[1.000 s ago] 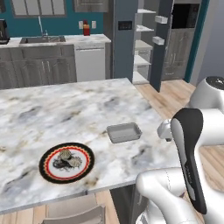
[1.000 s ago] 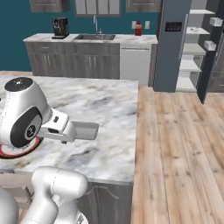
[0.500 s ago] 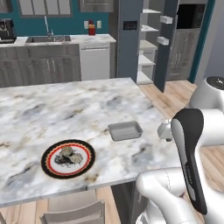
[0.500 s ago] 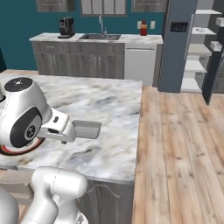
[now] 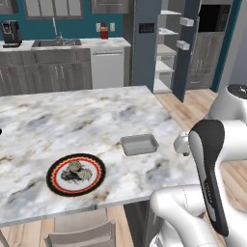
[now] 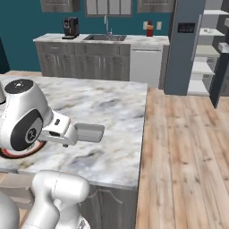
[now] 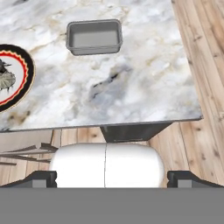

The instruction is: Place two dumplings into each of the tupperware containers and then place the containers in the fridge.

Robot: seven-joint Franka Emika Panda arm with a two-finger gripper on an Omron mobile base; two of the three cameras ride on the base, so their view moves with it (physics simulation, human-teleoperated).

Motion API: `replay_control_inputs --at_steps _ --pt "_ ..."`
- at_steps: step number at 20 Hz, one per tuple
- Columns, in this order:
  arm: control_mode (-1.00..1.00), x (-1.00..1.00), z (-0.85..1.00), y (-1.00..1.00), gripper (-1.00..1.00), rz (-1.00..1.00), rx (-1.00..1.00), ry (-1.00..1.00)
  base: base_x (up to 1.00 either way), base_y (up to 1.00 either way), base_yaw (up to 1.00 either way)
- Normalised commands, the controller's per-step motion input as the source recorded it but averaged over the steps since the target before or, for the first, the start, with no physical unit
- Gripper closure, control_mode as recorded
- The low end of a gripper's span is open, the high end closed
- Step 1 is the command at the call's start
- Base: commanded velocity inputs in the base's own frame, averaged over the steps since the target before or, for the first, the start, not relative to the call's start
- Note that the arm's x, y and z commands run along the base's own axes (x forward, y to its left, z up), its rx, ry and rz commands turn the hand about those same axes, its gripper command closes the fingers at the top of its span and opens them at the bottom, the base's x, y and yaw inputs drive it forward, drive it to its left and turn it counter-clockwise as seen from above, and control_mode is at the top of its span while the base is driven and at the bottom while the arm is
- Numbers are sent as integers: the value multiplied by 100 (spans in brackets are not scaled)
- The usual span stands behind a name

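Left of the jaws, the plate (image 7: pixel 12 83) is cut by the frame edge; its dumplings (image 7: pixel 6 78) are partly out of frame.

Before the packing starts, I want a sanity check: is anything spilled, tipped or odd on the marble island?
Nothing stands out. The shallow grey translucent container sits flat and empty; the tan crimped dumplings rest on the round dark-rimmed plate.

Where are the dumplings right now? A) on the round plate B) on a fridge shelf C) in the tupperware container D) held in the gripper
A: the dumplings sit on the red-rimmed plate; the tupperware container beside it is empty.
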Motion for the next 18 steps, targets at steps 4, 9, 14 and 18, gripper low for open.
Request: replay_control_inputs --at_steps 4,9,14,18 --pt "100 0 0 0 -100 0 0 0 0 1 1" --pt "100 0 0 0 -100 0 0 0 0 0 0" --pt "100 0 0 0 -100 0 0 0 -3 5 1" --pt "-100 1 -3 70 -100 13 0 1 0 0 0"
